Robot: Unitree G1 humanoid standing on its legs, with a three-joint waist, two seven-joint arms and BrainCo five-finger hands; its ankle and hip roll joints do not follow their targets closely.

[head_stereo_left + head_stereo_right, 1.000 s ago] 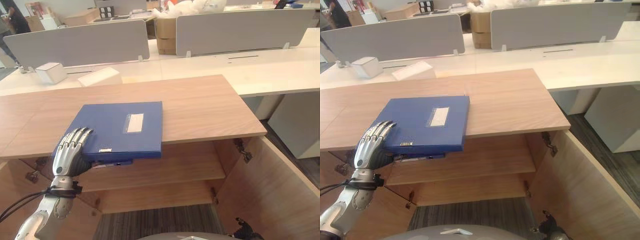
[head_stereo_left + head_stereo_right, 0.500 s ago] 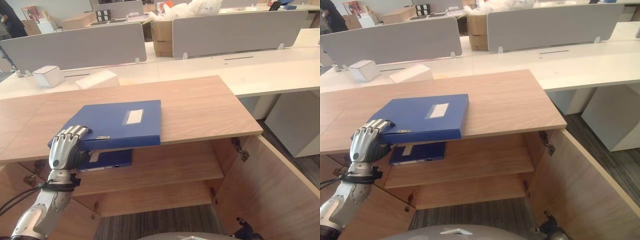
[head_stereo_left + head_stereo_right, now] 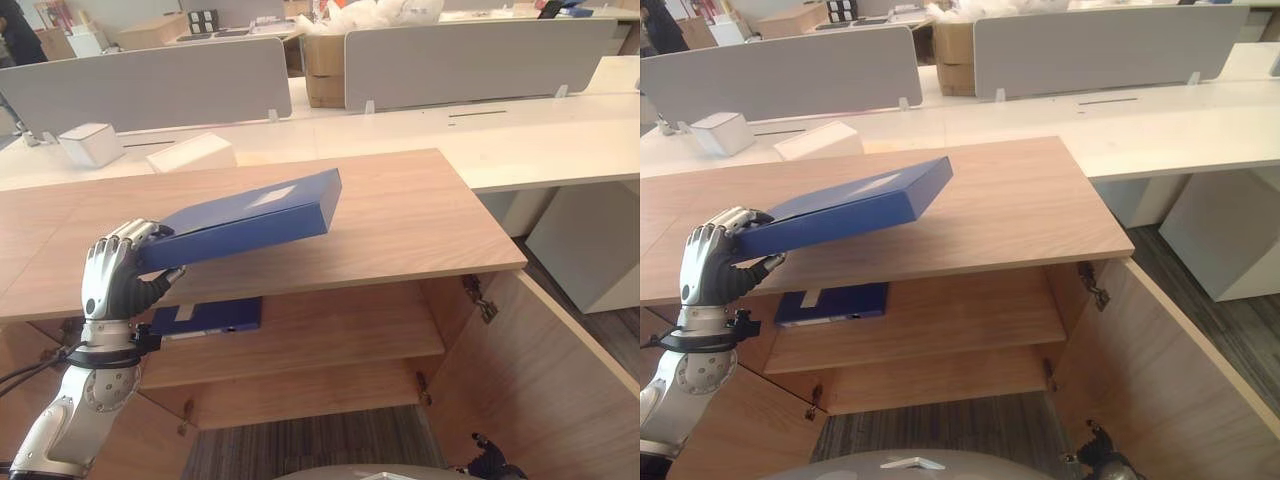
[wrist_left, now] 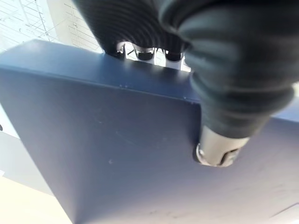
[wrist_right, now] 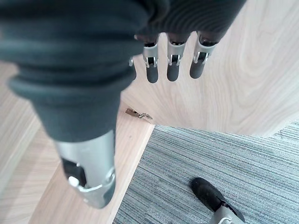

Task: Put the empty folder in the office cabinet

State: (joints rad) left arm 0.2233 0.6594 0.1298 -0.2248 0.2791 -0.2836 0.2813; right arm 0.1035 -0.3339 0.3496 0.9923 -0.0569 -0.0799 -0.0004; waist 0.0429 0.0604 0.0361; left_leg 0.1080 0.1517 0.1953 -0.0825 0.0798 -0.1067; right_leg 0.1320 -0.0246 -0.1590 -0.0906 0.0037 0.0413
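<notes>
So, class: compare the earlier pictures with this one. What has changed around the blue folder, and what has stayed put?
The left hand, already gripping the near end of the blue folder, has lifted it off the cabinet top; it now tilts, far end higher. That uncovered a second blue folder lying on the upper shelf. The cabinet door remains open, the white boxes unmoved.

Blue folder [image 3: 240,220]: flat, box-type, pale label on top face, closed. Held tilted, near-left end low, far-right end raised, above left part of the wooden office cabinet [image 3: 400,215] top, not lying on it. Cabinet low, light wood, right door swung open, two shelves visible inside under the top.
</notes>
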